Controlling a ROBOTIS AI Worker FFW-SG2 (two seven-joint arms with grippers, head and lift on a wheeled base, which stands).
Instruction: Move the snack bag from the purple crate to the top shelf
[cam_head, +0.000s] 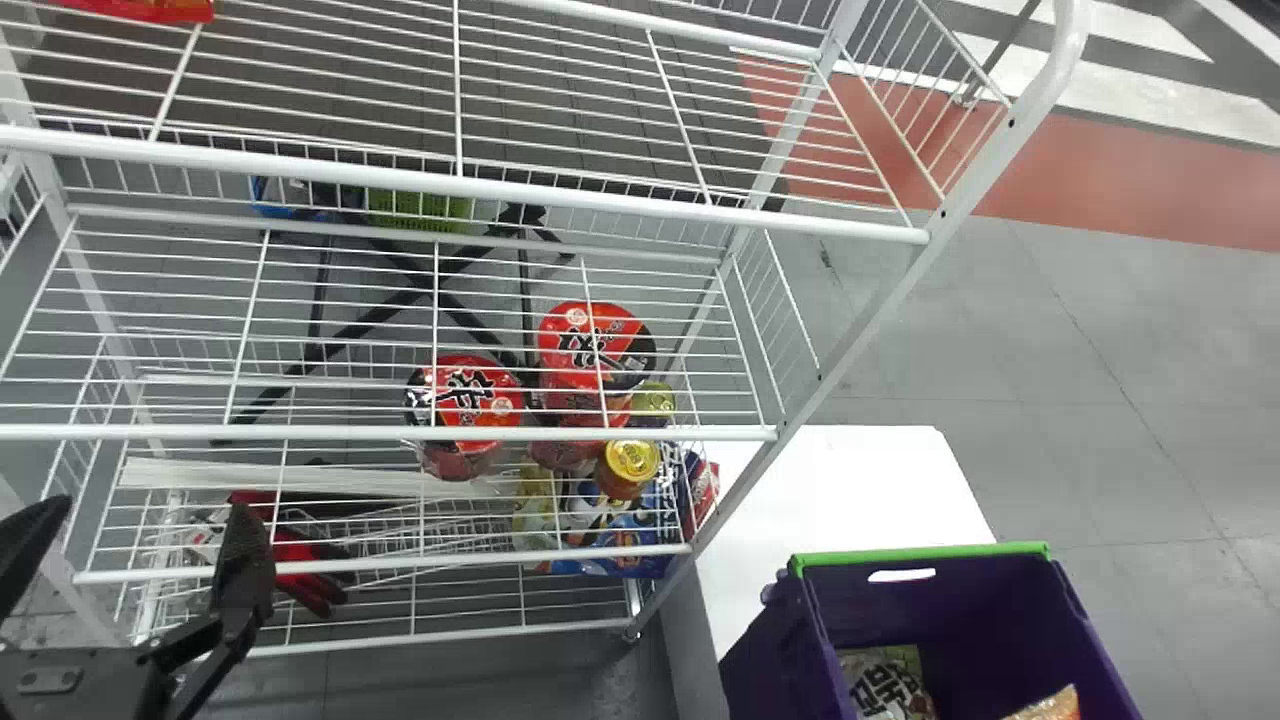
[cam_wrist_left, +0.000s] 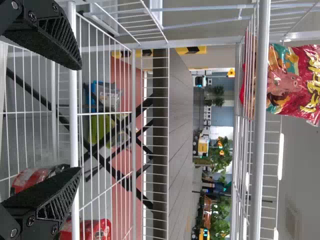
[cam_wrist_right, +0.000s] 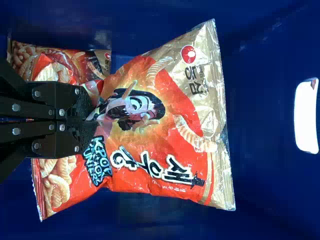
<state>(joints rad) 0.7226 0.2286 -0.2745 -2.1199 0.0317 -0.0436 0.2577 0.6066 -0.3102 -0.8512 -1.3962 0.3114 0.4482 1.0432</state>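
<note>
Along the white wire rack: top shelf, railed at the front; the load must clear that bar. Cup noodles sit lower, off the likely path.

White table beside the rack. Purple crate, deep-walled; its rim could snag a swinging packet.

Snack bag in the crate, puffed, red and gold. Probably light; slick film, soft air cushion, brittle contents that a hard squeeze would crush. Best hold: a gathered fold of film or an end seam, pinched only enough to stop slipping. Off-centre hold may let it tilt.

Right end effector: fingers together, pinching film away from the gold end. Left end effector at the rack, fingers apart.

Smaller: another snack packet against the bag, possibly dragging; a yellow-lidded container low on the rack.
</note>
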